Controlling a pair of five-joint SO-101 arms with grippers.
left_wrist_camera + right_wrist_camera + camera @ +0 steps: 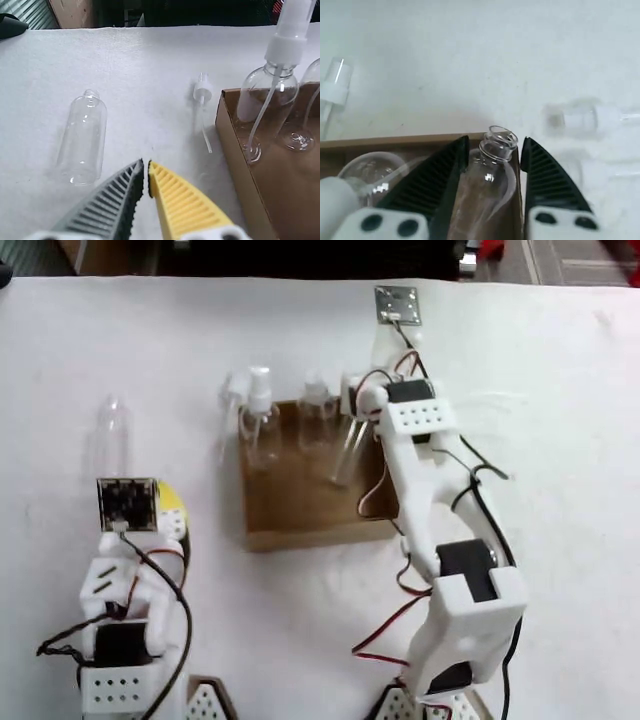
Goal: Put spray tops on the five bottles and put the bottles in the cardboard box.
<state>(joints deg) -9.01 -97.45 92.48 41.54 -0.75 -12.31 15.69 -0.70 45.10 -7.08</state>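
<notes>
The cardboard box (300, 515) lies open mid-table. Inside it stand two clear bottles with white spray tops (262, 420) (318, 410). My right gripper (495, 141) is at the box's far right corner, shut on a third bottle (490, 180) that has an open neck and leans in the box (345, 452). Another uncapped bottle (85, 137) lies on the table left of the box (250, 160). A loose spray top (202, 95) lies between that bottle and the box. My left gripper (146, 172) hovers shut and empty near the lying bottle.
Two more loose spray tops lie on the white table to the right of the box. The right arm (440, 530) stretches along the box's right side. The table's back edge (300, 278) meets a dark background.
</notes>
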